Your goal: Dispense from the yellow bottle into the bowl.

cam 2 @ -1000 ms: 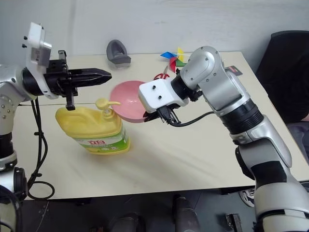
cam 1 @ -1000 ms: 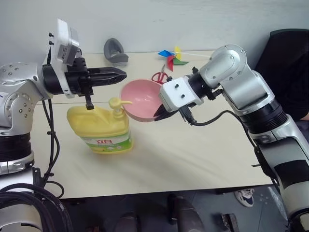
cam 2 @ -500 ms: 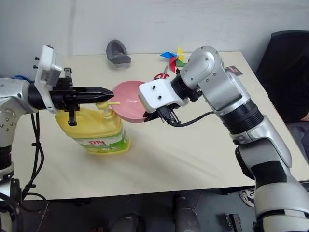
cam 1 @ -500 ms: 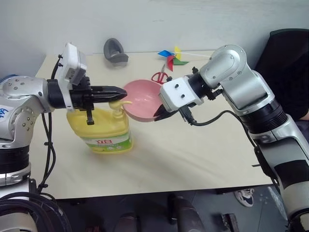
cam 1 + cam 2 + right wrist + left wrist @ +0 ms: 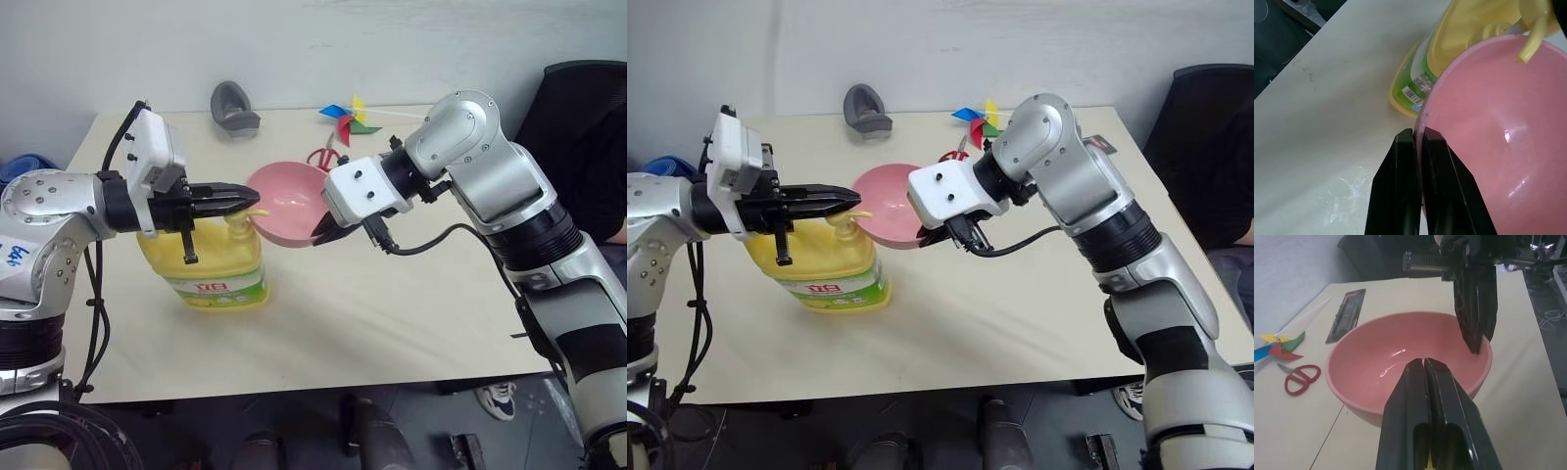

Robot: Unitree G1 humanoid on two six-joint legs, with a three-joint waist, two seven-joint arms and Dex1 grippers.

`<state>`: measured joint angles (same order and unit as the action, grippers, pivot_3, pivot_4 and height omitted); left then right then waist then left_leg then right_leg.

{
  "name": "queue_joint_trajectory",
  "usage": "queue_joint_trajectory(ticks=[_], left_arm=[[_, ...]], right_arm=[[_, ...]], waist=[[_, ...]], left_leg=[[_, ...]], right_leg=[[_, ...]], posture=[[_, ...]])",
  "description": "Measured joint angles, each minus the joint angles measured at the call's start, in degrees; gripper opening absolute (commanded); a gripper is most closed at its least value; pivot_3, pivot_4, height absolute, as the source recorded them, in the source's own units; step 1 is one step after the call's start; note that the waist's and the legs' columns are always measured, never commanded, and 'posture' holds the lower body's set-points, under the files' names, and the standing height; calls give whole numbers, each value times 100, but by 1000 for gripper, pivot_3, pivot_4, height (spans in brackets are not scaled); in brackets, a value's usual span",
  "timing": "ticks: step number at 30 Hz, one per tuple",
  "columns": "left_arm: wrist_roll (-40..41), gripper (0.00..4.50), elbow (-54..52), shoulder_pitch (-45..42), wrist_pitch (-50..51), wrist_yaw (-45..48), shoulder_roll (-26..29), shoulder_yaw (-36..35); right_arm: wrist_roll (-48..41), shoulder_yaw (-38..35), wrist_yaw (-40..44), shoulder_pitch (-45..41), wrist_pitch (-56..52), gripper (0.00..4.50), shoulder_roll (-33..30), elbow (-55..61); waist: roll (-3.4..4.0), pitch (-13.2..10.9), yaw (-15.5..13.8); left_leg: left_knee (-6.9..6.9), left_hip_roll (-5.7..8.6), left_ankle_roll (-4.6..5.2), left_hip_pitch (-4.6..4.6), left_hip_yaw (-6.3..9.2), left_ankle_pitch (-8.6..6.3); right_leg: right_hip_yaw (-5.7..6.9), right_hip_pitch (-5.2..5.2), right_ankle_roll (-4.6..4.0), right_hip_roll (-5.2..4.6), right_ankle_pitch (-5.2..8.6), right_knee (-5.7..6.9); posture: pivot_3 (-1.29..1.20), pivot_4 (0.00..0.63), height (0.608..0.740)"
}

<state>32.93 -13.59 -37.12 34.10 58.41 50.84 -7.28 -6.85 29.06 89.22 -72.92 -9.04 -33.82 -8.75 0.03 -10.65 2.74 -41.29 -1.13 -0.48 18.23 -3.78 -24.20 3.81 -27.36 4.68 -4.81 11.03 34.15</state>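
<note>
the yellow bottle (image 5: 208, 262), a squat plastic jug with a green-white label and red lettering, is seen standing upright on the pale matte table (image 5: 392, 323). its yellow pump nozzle (image 5: 243, 208) is directed toward the pink bowl (image 5: 289, 203), whose smooth, glossy inside catches the light. the bowl is held tilted just beside the bottle, with its rim pinched between the two black fingers of the right gripper (image 5: 1417, 142), pressed together on the thin wall. the spout tip is seen reaching over the bowl's rim in the right wrist view. the left gripper (image 5: 247, 199) is laid level over the pump head, its tapered black fingers pressed together on nothing; contact with the pump cannot be told. farther back on the table, red-handled scissors (image 5: 1297, 378), a coloured paper pinwheel (image 5: 351, 115) and a grey rounded object (image 5: 233, 106) are seen.
</note>
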Motion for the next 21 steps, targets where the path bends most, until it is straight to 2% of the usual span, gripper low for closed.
queue_joint_trajectory(ticks=[21], left_arm=[[-90,70,36,348,-431,-134,-17,12]], right_arm=[[-26,1,0,1,-105,0,5,52]], waist=[[28,19,0]], left_leg=[[6,-2,1,-18,-2,1]], right_leg=[[-2,20,-2,1,0,-1]], posture=[[0,150,740]])
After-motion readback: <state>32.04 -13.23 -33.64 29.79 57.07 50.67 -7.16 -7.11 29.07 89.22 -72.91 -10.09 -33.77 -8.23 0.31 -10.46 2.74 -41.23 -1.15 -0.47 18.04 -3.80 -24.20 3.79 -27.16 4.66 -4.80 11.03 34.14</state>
